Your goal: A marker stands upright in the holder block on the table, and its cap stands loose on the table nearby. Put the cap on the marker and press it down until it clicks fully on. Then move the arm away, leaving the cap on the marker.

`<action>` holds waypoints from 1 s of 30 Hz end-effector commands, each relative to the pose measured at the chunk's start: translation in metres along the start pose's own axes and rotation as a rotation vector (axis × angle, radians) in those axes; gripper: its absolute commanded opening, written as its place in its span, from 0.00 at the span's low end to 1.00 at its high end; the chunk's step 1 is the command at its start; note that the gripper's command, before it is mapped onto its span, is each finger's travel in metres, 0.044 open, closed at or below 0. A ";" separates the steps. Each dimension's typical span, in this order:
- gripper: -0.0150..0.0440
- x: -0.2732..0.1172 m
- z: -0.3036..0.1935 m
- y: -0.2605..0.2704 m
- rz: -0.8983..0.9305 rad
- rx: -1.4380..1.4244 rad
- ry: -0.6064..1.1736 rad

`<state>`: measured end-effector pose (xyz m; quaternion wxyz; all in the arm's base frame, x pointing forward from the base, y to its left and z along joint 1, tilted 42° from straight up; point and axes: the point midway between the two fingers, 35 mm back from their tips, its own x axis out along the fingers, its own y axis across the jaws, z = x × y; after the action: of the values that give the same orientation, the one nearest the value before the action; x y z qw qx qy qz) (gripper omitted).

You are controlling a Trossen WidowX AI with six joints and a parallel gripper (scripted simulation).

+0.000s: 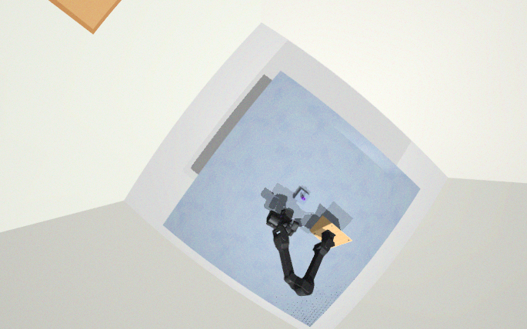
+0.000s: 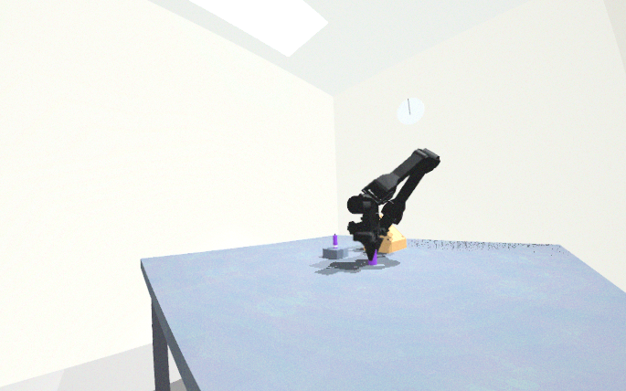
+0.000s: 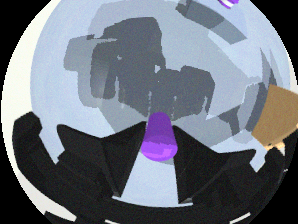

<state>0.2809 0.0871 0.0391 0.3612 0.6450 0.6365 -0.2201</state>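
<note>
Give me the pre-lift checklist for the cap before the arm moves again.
1. Cap sits centred between the fingers: ok.
2. Gripper is closed onto the cap's sides: ok, though how firmly it grips cannot be told.
3. Cap is upright on the table, not tipped: ok.
4. Marker stands upright in the holder block, tip uncovered: ok.
5. Path from cap to marker is free of other things: ok in the exterior view; the tan block lies on the other side.
6. Cap's open end faces down: cannot tell.
</note>
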 end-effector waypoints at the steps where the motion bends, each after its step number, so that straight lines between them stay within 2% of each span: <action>1: 0.43 0.001 0.000 0.000 0.001 0.003 0.004; 5: 0.39 0.001 0.000 0.000 0.001 0.003 0.004; 8: 0.25 -0.003 0.000 0.000 0.000 0.003 0.004; 30: 0.25 -0.059 0.001 0.000 0.000 0.004 0.002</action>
<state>0.2748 0.0519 0.0747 0.3573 0.6444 0.6377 -0.2248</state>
